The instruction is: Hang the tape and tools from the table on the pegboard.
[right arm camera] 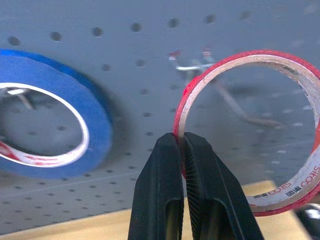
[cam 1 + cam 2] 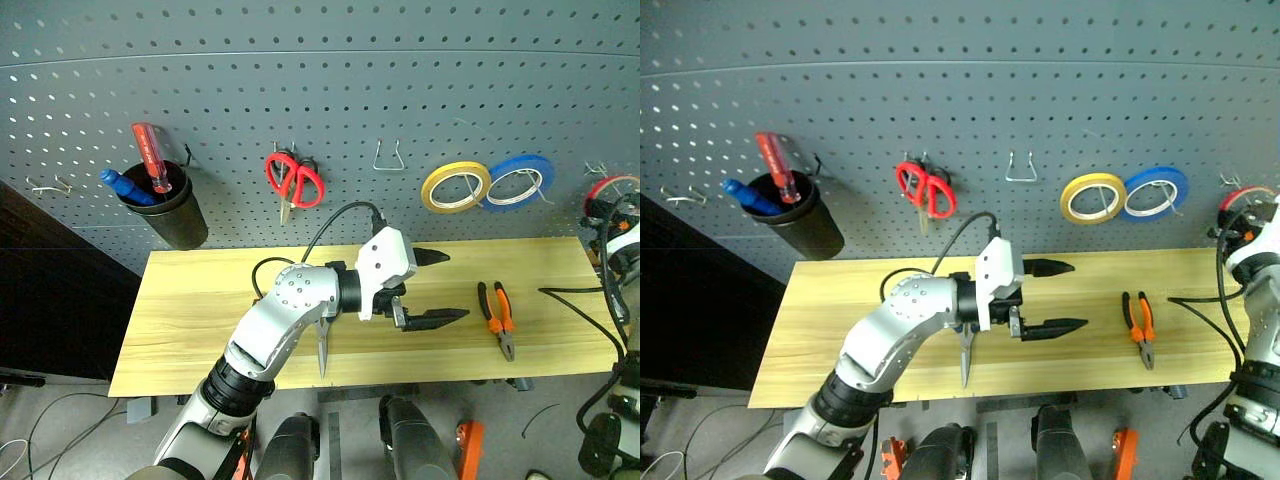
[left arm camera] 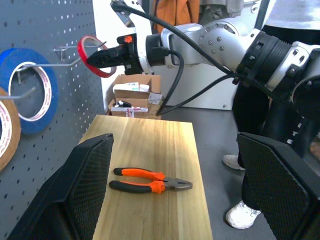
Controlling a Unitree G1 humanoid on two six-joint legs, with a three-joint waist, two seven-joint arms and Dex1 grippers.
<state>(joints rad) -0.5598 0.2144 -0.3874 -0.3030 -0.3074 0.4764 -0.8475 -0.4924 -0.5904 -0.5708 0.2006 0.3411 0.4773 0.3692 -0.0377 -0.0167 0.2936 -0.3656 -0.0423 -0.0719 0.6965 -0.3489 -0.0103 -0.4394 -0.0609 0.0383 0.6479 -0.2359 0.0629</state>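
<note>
Red tape ring (image 1: 250, 130) upright — facing pegboard (image 1: 130, 75); pliers (image 2: 498, 317) flat.

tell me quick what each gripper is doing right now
Left gripper: jaws open, holding nothing, above the table.
Right gripper: jaws shut on the red tape ring, by the pegboard.

Small red lettering is printed on the pale inner core of the red tape ring (image 1: 280, 195); it appears to read "SIICO", followed by smaller words that cannot be made out. No other legible text, number or sign is seen anywhere.
</note>
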